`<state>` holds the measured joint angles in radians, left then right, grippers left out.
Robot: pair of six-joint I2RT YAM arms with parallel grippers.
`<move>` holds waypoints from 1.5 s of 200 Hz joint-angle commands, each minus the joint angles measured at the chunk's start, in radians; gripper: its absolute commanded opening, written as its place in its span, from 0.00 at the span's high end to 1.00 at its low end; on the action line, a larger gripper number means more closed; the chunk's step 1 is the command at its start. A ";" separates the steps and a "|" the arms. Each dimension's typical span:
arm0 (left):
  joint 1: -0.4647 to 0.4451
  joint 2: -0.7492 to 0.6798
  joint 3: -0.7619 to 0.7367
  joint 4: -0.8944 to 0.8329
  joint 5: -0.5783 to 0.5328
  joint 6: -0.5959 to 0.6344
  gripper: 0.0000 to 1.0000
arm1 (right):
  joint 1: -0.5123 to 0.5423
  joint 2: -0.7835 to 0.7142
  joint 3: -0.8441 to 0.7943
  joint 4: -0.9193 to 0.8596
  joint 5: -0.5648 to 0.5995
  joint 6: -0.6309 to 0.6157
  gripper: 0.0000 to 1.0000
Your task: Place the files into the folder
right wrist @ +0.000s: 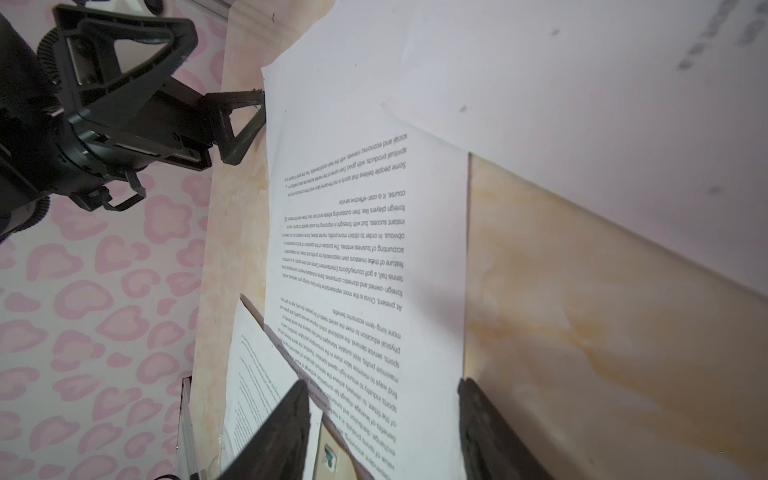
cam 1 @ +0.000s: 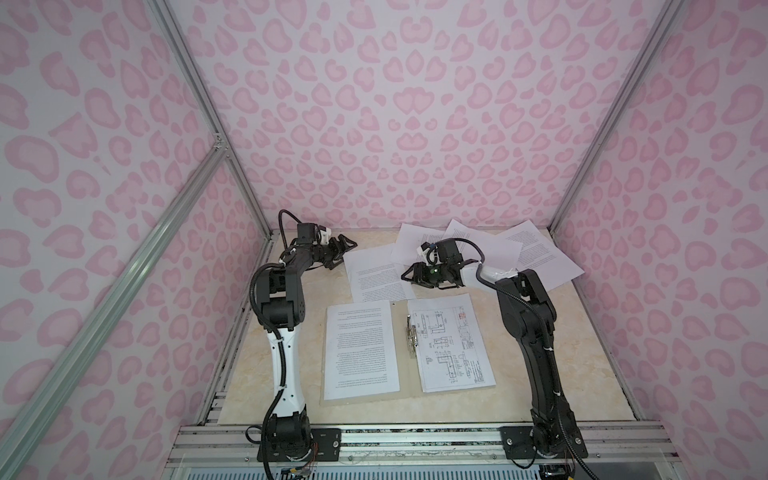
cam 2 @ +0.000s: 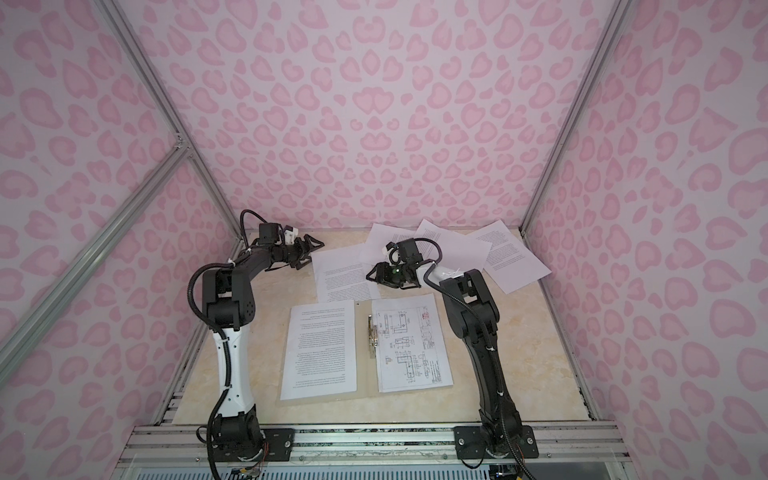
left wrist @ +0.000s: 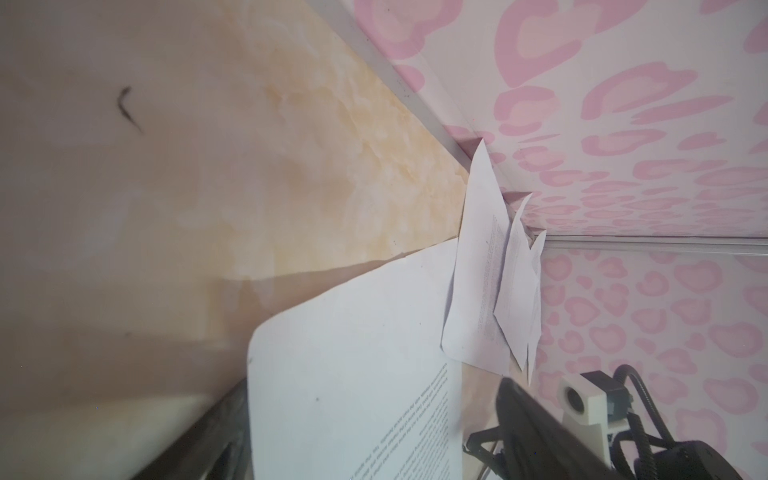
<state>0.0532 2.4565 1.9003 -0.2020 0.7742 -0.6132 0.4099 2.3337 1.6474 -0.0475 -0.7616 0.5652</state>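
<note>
Crowding the far edge, files (cam 1: 376,276) leave bare table (cam 1: 561,353) beside the folder (cam 1: 407,374).

A lab robot test cell: a marble-look tabletop (cam 1: 457,409) boxed in by pink-spotted wall panels (cam 1: 415,104) on aluminium framing (cam 1: 204,104). Left arm (cam 1: 284,365) and right arm (cam 1: 536,345) are bolted to a rail (cam 1: 415,436) at the tabletop's near edge.

Soft, even light throughout; you see only faint shadows on the desk (left wrist: 124,353). Both top views bow at the edges. Wrist views blur nearby sheets (right wrist: 582,83).
</note>
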 commanded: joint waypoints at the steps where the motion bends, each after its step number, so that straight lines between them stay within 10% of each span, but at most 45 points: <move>1: -0.003 -0.034 -0.044 0.011 0.026 -0.040 0.10 | 0.000 0.011 -0.009 0.050 -0.030 0.032 0.42; 111: -0.055 -0.189 -0.335 0.156 0.017 -0.063 0.35 | 0.001 0.036 -0.035 0.183 -0.088 0.111 0.43; 190: -0.069 -0.200 -0.308 0.173 -0.011 -0.155 0.96 | -0.004 0.015 -0.075 0.260 -0.104 0.140 0.40; 257: -0.064 -0.503 -0.242 0.149 -0.114 -0.127 0.96 | -0.147 -0.361 -0.386 0.418 0.044 0.097 0.03; 300: -0.067 -0.714 -0.232 0.044 -0.122 -0.051 0.96 | -0.236 -0.530 -0.505 0.409 0.027 0.092 0.03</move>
<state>-0.0116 2.2257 1.6623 -0.0902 0.6651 -0.7280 0.1928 1.8797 1.1954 0.3401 -0.7441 0.6743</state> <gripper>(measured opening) 0.051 0.973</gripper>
